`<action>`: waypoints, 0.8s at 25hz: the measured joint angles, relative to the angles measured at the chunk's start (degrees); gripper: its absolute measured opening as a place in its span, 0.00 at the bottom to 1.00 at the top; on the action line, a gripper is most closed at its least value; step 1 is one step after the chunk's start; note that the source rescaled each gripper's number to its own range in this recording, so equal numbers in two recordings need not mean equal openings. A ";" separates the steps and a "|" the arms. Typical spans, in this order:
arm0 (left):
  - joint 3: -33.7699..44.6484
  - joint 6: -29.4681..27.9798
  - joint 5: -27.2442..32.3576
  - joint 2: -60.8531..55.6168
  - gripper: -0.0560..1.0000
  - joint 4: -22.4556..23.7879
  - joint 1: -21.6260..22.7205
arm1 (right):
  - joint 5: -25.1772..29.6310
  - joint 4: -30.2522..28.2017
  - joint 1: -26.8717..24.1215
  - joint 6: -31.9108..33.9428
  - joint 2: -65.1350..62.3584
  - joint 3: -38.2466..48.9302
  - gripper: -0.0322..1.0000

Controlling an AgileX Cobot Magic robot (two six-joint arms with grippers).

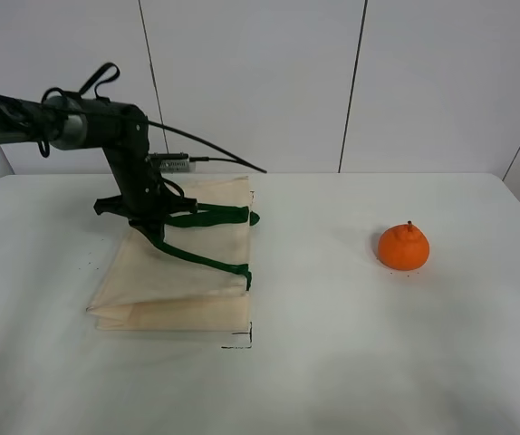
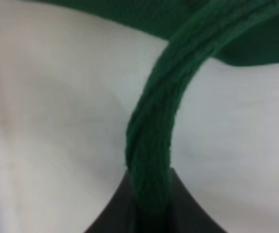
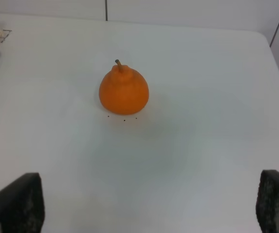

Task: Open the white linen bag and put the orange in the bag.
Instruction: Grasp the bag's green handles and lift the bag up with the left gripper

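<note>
Viewing remotely, I read left gripper clamped on the white linen bag's green handle, right gripper spread apart, facing the orange.

- White linen bag: woven cloth, cream, looked matt, softly creased.
- Strap handle: dark green webbing, ribbed weave, was matt.
- Orange: skin appeared finely pebbled, low sheen.
- Table: white top, looked smooth, faint sheen.
- Right gripper pads: black, grainy, looked matt.
</note>
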 joint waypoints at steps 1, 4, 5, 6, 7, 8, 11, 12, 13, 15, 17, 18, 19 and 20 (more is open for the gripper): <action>-1.10 0.15 1.33 -1.29 0.06 -0.07 0.00 | 0.00 0.00 0.00 0.00 0.00 0.00 1.00; -4.55 2.43 5.73 -4.55 0.06 -0.09 0.00 | 0.00 0.00 0.00 0.00 0.00 0.00 1.00; -5.85 3.29 7.30 -5.32 0.06 -0.14 0.00 | 0.00 0.00 0.00 0.00 0.00 0.00 1.00; -7.58 4.30 9.31 -6.28 0.06 -0.14 -0.08 | 0.00 0.00 0.00 0.00 0.00 0.00 1.00; -9.33 4.94 11.43 -6.89 0.06 -0.14 -0.08 | 0.00 0.00 0.00 0.00 0.00 0.00 1.00; -11.05 5.29 12.75 -7.75 0.06 -0.14 -0.08 | 0.00 0.00 0.00 0.00 0.00 0.00 1.00; -15.64 5.91 15.94 -9.99 0.06 -0.23 -0.08 | 0.00 0.00 0.00 0.00 0.00 0.00 1.00; -17.64 6.05 16.00 -10.67 0.06 -0.23 -0.08 | 0.00 0.00 0.00 0.00 0.00 0.00 1.00; -18.93 6.09 16.04 -11.32 0.06 -0.28 -0.08 | 0.00 0.00 0.00 0.00 0.00 0.00 1.00; -20.75 6.23 16.09 -12.65 0.06 -0.82 -0.08 | -0.18 0.00 0.00 0.00 0.00 0.00 1.00; -21.24 6.92 16.06 -14.51 0.06 -1.88 -0.08 | -0.37 0.00 0.00 0.00 0.00 0.00 1.00; -21.30 7.12 16.06 -15.17 0.05 -2.38 -0.08 | -0.37 0.06 0.00 0.00 0.00 0.00 1.00; -21.35 7.20 16.06 -16.06 0.05 -3.08 -0.13 | -0.37 0.11 0.00 0.00 0.00 0.00 1.00; -21.35 7.26 16.06 -16.81 0.05 -3.08 -0.30 | -0.37 0.18 0.00 0.02 0.00 0.00 1.00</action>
